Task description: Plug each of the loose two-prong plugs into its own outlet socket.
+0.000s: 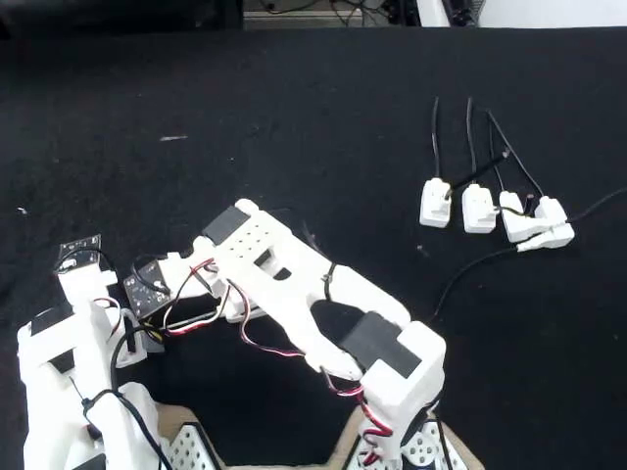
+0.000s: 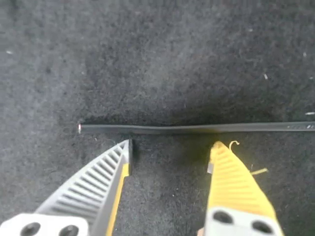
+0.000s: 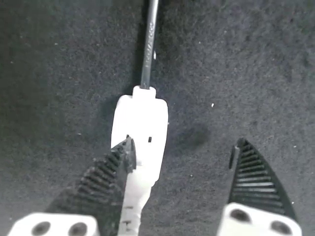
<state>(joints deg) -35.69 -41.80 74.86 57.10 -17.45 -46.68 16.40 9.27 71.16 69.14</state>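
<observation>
The white plug (image 3: 139, 125) lay at one fingertip of the right gripper (image 3: 184, 145), well off the middle of its spread jaws, so probably not yet lined up for grasping; the left gripper (image 2: 172, 146), likewise spread, hung just short of a black cable (image 2: 197, 129).

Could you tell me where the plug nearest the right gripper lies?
In the right wrist view, the white plug lies on the mat by one fingertip of the open right gripper.
</observation>
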